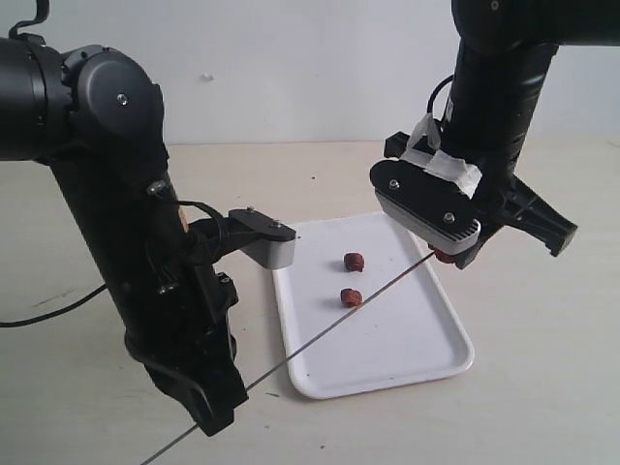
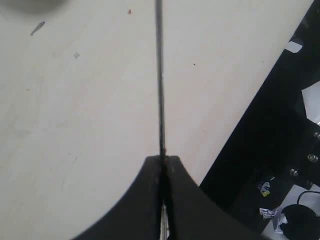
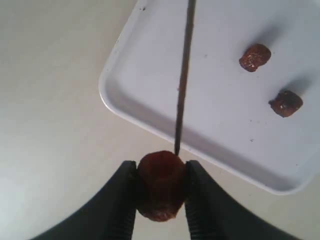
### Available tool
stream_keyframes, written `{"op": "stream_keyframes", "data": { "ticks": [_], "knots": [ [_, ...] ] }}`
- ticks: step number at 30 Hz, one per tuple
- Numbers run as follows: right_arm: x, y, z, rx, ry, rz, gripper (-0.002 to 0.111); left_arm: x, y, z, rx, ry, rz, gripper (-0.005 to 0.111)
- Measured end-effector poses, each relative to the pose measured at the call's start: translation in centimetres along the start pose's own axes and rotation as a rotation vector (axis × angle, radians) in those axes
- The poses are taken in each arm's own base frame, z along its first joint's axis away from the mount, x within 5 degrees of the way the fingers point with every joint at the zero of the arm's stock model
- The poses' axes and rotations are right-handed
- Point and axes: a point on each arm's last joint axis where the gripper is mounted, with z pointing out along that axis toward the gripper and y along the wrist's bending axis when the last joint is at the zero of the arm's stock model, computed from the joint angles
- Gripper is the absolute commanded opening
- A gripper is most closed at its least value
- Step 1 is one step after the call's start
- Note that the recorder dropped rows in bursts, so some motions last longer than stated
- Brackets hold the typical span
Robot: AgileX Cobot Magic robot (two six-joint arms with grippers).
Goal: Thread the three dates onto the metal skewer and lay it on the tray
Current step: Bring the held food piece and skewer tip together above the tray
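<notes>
Over matte beige tabletop, left gripper pinches thin metal skewer, right gripper clamps wrinkled date

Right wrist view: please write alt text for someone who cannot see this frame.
The right gripper pinches a dark reddish-brown date in its black jaws, and the tip of the thin metal skewer reaches that date. Beyond it, two more dates lie apart on the white tray, which sits on a pale table.

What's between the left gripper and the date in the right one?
Only the metal skewer, clamped in the left gripper, crossing over the tray, tip at that date. Exterior view.
</notes>
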Motion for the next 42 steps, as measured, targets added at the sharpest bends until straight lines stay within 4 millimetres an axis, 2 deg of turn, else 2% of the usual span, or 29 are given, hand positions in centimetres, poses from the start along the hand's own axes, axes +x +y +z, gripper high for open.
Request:
{"op": "stream_keyframes", "data": {
  "ticks": [6,19,27,35,42],
  "knots": [
    [-1.2,-0.3,0.0,-0.010,0.049,-0.048,0.032,-0.2,0.2,0.6,0.012,0.015,-0.010,0.000],
    [-1.6,-0.5,0.6,-0.022,0.021,-0.033,0.032,-0.2,0.2,0.6,0.015,0.015,-0.012,0.000],
    [-1.7,-0.5,0.6,-0.021,0.011,0.001,0.032,-1.1,0.0,-0.6,0.001,-0.029,0.008,0.000],
    [-1.8,-0.6,0.6,-0.020,0.011,0.004,0.032,-1.2,0.0,-0.6,0.001,-0.029,0.007,0.000],
    [-3.8,-1.0,0.5,-0.011,0.057,-0.054,0.032,-1.4,0.2,-0.3,0.006,-0.017,0.000,0.000]
  ]
}}
